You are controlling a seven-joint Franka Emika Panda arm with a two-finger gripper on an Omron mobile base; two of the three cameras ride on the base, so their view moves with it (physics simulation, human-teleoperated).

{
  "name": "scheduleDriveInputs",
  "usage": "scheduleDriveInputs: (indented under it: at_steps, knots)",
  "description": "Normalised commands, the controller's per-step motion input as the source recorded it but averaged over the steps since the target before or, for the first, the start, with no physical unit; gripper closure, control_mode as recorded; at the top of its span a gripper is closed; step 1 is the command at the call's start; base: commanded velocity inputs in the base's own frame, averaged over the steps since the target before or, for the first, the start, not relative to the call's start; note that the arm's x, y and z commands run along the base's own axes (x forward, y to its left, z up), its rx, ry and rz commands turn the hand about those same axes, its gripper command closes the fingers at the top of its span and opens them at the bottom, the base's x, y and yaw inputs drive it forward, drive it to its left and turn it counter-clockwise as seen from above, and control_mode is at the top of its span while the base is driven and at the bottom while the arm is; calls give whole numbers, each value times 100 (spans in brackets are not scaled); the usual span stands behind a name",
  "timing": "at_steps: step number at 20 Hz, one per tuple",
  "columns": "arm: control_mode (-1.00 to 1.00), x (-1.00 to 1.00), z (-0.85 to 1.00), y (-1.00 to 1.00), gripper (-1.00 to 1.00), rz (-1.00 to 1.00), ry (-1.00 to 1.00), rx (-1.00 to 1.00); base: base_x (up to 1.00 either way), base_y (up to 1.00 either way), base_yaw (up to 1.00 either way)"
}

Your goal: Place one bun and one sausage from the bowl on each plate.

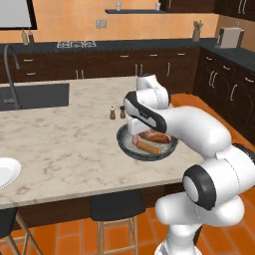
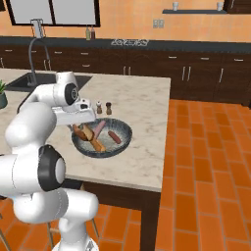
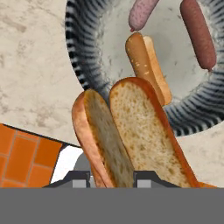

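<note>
My gripper (image 3: 111, 177) is shut on a split golden-brown bun (image 3: 131, 131), which hangs close above the near rim of the dark streaky bowl (image 3: 83, 48). In the bowl lie a second bun (image 3: 146, 65), a pale pink sausage (image 3: 142, 13) and a dark red sausage (image 3: 199, 33). From the left base the gripper (image 1: 135, 133) hovers over the bowl (image 1: 172, 147) near the counter's front edge. The right base view shows the held bun (image 2: 87, 132) over the bowl (image 2: 125, 142), beside the pink sausage (image 2: 99, 128) and the dark sausage (image 2: 114, 136). A white plate (image 1: 5, 172) sits at the far left.
Two small shakers (image 1: 117, 112) stand just behind the bowl. A sink (image 1: 35, 95) with a faucet is set in the counter's back left. Stools (image 1: 112, 209) stand under the front edge. Orange tiled floor (image 2: 206, 162) lies to the counter's right.
</note>
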Motion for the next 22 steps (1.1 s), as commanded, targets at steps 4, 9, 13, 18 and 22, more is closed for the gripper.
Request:
scheduleDriveInputs:
  at_steps: [4, 9, 13, 18, 22]
  knots:
    - [-100, 0, 0, 0, 100, 0, 0, 0, 0, 0, 0]
    - [-100, -4, 0, 48, 100, 0, 0, 0, 0, 0, 0]
    - [100, 0, 0, 0, 100, 0, 0, 0, -8, 99, -5]
    - [100, 0, 0, 0, 100, 0, 0, 0, -1, 100, -7]
    - [100, 0, 0, 0, 100, 0, 0, 0, 0, 100, -7]
